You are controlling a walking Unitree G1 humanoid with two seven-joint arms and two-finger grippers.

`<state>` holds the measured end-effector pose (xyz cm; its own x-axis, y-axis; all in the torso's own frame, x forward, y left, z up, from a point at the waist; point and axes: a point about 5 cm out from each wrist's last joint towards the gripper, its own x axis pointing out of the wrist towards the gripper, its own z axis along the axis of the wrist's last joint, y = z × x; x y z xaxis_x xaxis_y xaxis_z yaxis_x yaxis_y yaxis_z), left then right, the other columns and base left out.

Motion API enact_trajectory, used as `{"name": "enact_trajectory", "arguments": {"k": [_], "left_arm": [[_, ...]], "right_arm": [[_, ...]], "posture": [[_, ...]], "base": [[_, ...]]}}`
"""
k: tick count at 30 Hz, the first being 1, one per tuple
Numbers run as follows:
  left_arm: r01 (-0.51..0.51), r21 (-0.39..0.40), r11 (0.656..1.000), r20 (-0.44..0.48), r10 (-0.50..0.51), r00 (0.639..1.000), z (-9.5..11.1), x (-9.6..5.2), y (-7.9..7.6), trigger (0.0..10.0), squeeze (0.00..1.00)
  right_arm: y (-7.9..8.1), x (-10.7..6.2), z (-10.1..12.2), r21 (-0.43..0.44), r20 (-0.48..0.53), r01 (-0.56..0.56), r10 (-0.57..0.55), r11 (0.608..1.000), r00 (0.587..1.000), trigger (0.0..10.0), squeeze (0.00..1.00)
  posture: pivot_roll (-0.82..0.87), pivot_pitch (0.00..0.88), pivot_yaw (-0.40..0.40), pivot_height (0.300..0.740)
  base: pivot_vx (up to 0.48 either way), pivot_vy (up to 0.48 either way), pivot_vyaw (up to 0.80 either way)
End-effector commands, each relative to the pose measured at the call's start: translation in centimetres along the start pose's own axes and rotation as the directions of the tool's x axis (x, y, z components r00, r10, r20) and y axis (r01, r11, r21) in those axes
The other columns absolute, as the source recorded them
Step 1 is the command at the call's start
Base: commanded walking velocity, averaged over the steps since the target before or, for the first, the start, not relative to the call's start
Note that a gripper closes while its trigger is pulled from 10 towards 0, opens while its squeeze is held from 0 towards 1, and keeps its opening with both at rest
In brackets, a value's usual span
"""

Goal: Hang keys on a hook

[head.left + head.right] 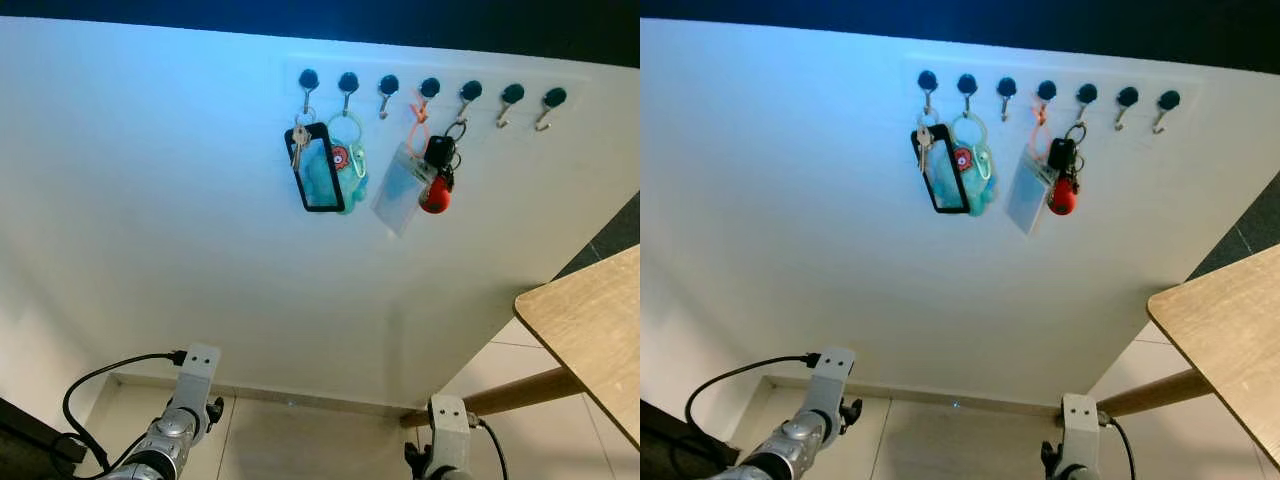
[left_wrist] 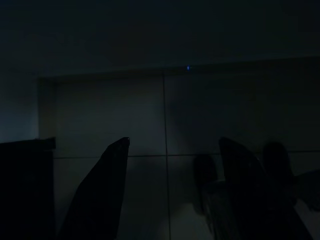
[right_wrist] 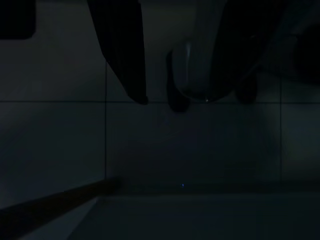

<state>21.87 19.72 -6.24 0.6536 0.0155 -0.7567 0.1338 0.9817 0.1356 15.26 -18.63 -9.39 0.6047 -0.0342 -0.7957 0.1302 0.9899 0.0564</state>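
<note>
Looking up at the white wall (image 1: 180,220), we see it take most of the head views, with a pale tiled floor (image 1: 300,430) along its foot and the corner of a wooden tabletop (image 1: 590,320) at our right on a slanted wooden leg (image 1: 520,392). High on the wall runs a hook rail (image 1: 430,75) with seven dark-knobbed hooks. The first hook (image 1: 308,80) from our left carries silver keys (image 1: 299,140) and a black-framed card holder (image 1: 318,168); the second holds a teal plush charm (image 1: 350,160) on a pale ring; the third hook (image 1: 388,86) is bare; the fourth bears a clear badge sleeve (image 1: 402,185) on an orange strap; the fifth carries a black car key fob (image 1: 438,150) with a red charm (image 1: 434,195). The last two hooks are bare.

Both arms hang low, well below and apart from the keys. Our left arm (image 1: 180,420) sits at the lower left with a black cable (image 1: 100,385) looping off it, our right arm (image 1: 448,440) at the lower middle. In the dark wrist views, the left gripper (image 2: 172,145) has its jaws spread over the floor tiles, holding nothing, and the right gripper (image 3: 180,97) likewise shows its jaws apart and empty.
</note>
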Motion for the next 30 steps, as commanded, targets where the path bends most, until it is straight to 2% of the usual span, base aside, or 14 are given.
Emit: {"name": "enact_trajectory", "arguments": {"k": [1, 6, 11, 13, 17, 20, 24, 26, 30], "left_arm": [[0.002, -0.014, 1.0, -0.011, -0.002, 1.0, -0.2, 0.0, -0.3, 10.0, 0.0], [-0.021, -0.027, 0.999, -0.014, 0.021, 1.0, -0.3, 0.0, 0.1, 10.0, 0.0], [-0.05, -0.088, 0.995, -0.02, 0.049, 0.999, -0.3, 0.0, 0.2, 10.0, 0.0], [-0.069, -0.125, 0.99, -0.047, 0.063, 0.997, -0.9, -0.2, 0.6, 10.0, 0.0], [-0.073, -0.087, 0.994, -0.084, 0.065, 0.994, -1.6, -0.3, 0.7, 10.0, 0.0], [-0.074, -0.094, 0.993, -0.076, 0.067, 0.995, -1.2, -0.2, 0.7, 10.0, 0.0], [-0.059, -0.099, 0.993, -0.063, 0.053, 0.997, -0.7, 0.0, 0.5, 10.0, 0.0], [-0.048, -0.084, 0.995, -0.065, 0.043, 0.997, -0.7, 0.0, 0.2, 10.0, 0.0], [-0.051, -0.121, 0.991, -0.065, 0.044, 0.997, -0.6, 0.0, -0.2, 10.0, 0.0]], "right_arm": [[-0.3, -0.1, -0.4, 0.001, -0.018, 0.003, -0.003, 1.0, 1.0, 10.0, 0.0], [-0.7, -0.1, -0.2, -0.001, -0.013, 0.011, -0.011, 1.0, 1.0, 10.0, 0.0], [-0.8, -0.1, -0.2, -0.041, -0.022, 0.005, -0.006, 0.999, 1.0, 10.0, 0.0], [-0.9, 0.0, 0.4, -0.047, -0.002, 0.021, -0.021, 0.999, 1.0, 10.0, 0.0], [-1.2, 0.3, 1.9, -0.033, 0.053, 0.051, -0.049, 0.998, 0.997, 10.0, 0.0], [-1.0, 0.4, 2.4, -0.055, 0.068, 0.048, -0.045, 0.997, 0.997, 10.0, 0.0], [-0.4, 0.8, 4.3, -0.048, 0.135, 0.045, -0.038, 0.998, 0.99, 10.0, 0.0], [-0.1, 0.9, 4.6, -0.036, 0.141, 0.032, -0.026, 0.999, 0.99, 10.0, 0.0], [0.4, 0.9, 4.1, -0.05, 0.121, 0.004, 0.002, 0.999, 0.993, 10.0, 0.0]], "posture": [[0.07, 0.012, -0.053, 0.74], [0.08, 0.021, -0.059, 0.74], [0.09, 0.022, -0.064, 0.74], [0.05, 0.0, -0.028, 0.74], [0.06, 0.0, -0.033, 0.74], [0.05, 0.004, -0.032, 0.74], [0.03, 0.0, -0.022, 0.74], [0.03, 0.0, -0.031, 0.74], [0.04, 0.0, -0.039, 0.74]], "base": [[0.0, 0.0, 0.0], [0.0, 0.0, 0.0], [0.0, 0.0, 0.0], [0.0, 0.0, 0.0], [0.0, 0.0, 0.0], [0.0, 0.0, 0.0], [0.0, 0.0, 0.0], [0.0, 0.0, 0.0], [0.0, 0.0, 0.0]]}}
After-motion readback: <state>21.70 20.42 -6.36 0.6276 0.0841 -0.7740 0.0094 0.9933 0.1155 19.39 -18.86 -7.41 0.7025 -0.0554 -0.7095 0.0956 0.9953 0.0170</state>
